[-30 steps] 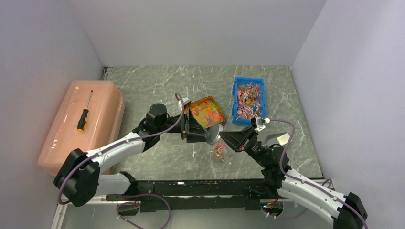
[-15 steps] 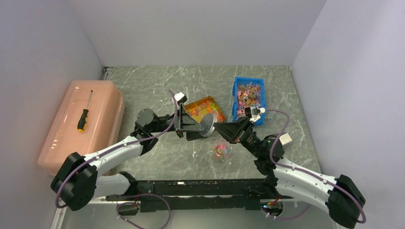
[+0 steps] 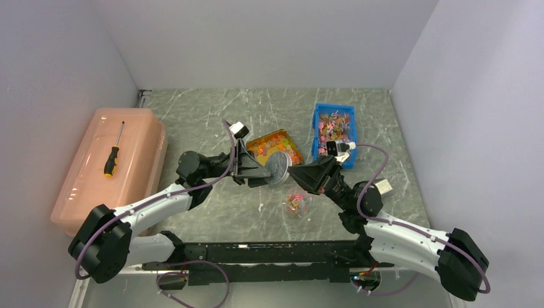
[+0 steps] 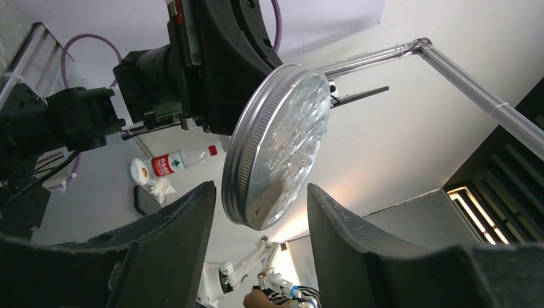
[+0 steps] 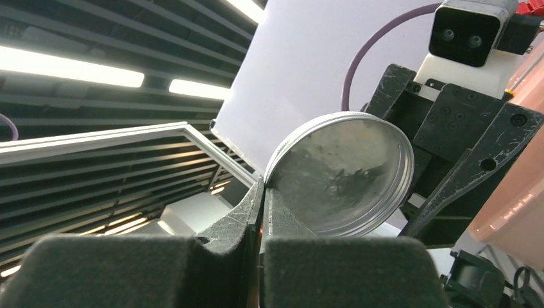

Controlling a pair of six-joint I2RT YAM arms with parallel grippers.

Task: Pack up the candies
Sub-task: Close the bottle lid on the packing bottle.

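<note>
A small clear jar holding a few candies stood on the surface, just nearer than both grippers. The right gripper was pinched tight on the rim of a metal lid, held on edge. The left gripper was spread wide, the lid facing its fingers; contact could not be confirmed. Just beyond both grippers an orange tray held most of the candies. A blue bin lay beyond the right gripper.

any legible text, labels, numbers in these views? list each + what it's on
Nothing can be read in any view.
Red label on the bottle, left wrist view: white print, too small and blurred to read.
On the metal lid: no marking visible on either face.
</note>
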